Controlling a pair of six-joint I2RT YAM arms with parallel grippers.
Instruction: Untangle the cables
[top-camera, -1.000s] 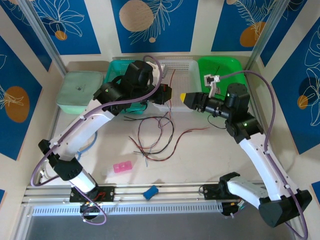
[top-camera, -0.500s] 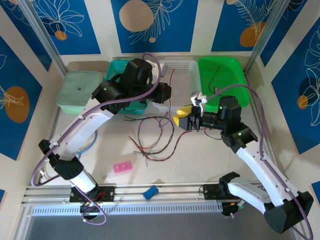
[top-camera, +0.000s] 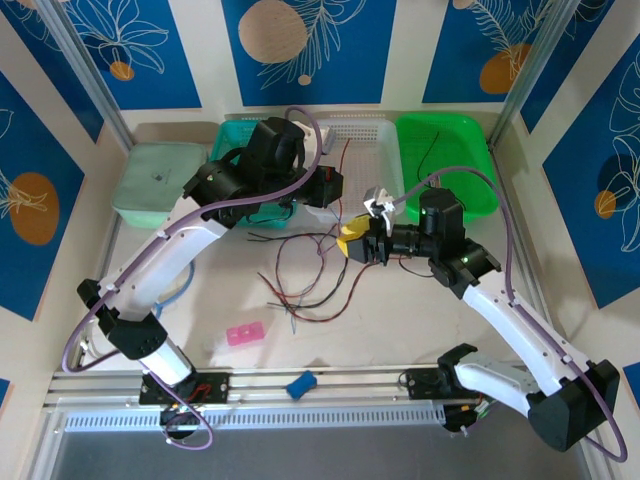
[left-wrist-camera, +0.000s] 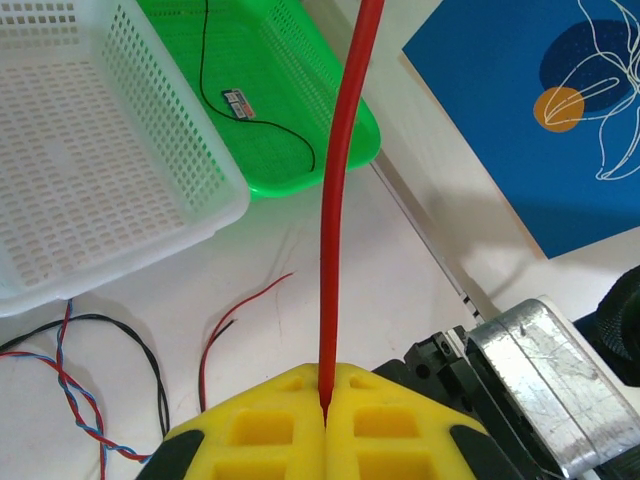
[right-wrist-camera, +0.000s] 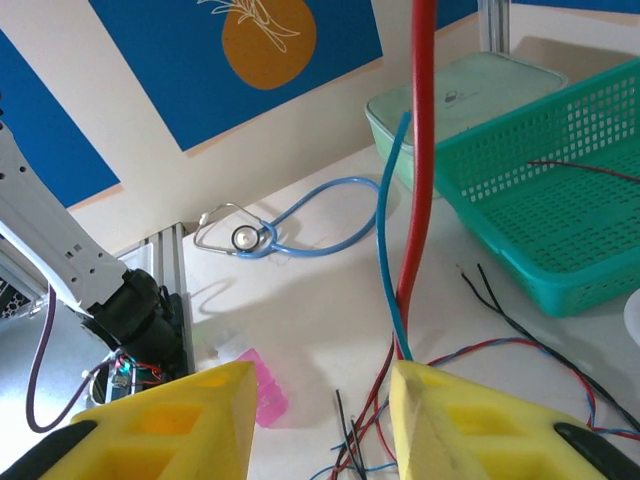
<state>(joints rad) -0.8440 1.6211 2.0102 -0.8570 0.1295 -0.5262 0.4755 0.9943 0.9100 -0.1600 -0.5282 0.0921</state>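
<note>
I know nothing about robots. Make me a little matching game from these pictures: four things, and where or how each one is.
Things:
1. left gripper
2. green tray
3. stethoscope
4. right gripper

States:
A. lies on the table
B. jaws apart
C. holds a black cable
D. shut on a red cable

Pairs: 1-D, 2-C, 3-A, 4-B
</note>
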